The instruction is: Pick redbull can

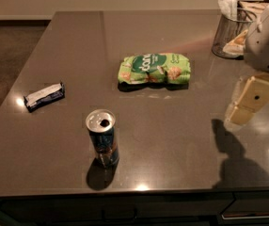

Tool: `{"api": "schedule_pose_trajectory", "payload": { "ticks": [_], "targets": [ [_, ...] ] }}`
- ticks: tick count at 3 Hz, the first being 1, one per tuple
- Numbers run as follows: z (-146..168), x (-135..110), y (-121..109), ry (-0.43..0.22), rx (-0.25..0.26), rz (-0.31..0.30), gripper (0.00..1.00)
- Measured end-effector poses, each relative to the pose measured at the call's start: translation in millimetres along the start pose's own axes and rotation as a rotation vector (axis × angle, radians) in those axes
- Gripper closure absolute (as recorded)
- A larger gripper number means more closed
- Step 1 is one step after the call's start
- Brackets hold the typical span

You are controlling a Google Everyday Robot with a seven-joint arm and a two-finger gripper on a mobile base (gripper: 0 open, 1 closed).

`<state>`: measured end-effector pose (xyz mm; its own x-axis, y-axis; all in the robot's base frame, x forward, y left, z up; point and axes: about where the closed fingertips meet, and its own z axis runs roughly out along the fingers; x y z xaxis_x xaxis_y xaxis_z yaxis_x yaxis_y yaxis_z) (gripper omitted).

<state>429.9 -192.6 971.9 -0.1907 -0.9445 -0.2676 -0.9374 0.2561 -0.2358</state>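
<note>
The redbull can [102, 138] stands upright on the dark countertop [172, 126], at about 7 o'clock from the table's middle and near the front edge. Its silver top faces up with the small dark opening showing, and nothing touches it.

The gripper [249, 102] hangs at about 3 o'clock, over the right side of the table and well apart from the can. Its cream-coloured end slants down and to the left from the bulky white wrist housing [266, 41], which enters from the upper right edge of the view. It appears to be above the surface rather than on it, and it casts a dark shadow [238, 161] on the countertop towards 5 o'clock. I cannot tell whether the gripper is released or clenched; it grasps nothing that can be seen.

A green snack bag [154, 68] lies flat near the centre, slightly towards 12 o'clock. A blue-white snack bar wrapper [44, 96] lies at 9 o'clock, near the left edge. A wire-mesh cup [226, 36] holding white paper stands at 2 o'clock, just behind the wrist housing.
</note>
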Motion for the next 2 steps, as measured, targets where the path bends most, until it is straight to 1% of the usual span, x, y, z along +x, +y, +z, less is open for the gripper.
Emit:
{"api": "schedule_pose_trajectory", "payload": {
  "ticks": [1, 2],
  "targets": [
    [19, -28, 19, -0.092, -0.049, 0.012, 0.0],
    [39, -63, 37, -0.203, -0.11, 0.037, 0.0]
  ]
}}
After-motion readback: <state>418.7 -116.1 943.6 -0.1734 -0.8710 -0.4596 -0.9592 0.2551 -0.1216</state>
